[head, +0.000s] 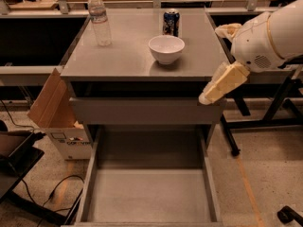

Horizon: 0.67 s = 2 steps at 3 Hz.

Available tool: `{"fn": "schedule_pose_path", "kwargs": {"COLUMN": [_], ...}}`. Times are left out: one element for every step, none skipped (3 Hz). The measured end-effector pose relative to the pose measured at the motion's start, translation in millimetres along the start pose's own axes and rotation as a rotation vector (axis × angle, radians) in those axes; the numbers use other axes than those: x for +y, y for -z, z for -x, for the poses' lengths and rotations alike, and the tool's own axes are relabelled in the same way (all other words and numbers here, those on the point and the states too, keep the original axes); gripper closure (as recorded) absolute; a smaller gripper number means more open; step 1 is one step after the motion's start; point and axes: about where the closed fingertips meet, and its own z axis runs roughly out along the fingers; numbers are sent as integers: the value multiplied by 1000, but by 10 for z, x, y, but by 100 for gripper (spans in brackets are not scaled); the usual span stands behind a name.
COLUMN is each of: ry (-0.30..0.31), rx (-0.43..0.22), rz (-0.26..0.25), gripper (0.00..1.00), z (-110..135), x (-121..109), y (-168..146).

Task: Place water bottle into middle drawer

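Note:
The water bottle (99,22), clear with a white cap, stands upright at the back left of the cabinet top (123,56). The middle drawer (149,195) is pulled out wide below, with a bare gray floor and low side walls. My gripper (211,93) hangs at the cabinet's front right corner, well above the cabinet top and pointing down-left. It is far right of the bottle and holds nothing that I can see.
A white bowl (166,48) and a blue soda can (171,22) stand on the cabinet top, right of the bottle. A shut drawer front (142,111) sits above the open one. A cardboard box (52,108) leans at the left. Black stand legs (251,124) are on the right.

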Motion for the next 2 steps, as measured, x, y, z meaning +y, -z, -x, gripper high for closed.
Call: {"fn": "schedule_pose_path", "kwargs": {"ry": [-70,-84], "rx": [-139,-172], "rz": [-81,-130], "gripper": [0,0], "z": [161,243], "x": [-219,-346], "y": [-214,-220]}}
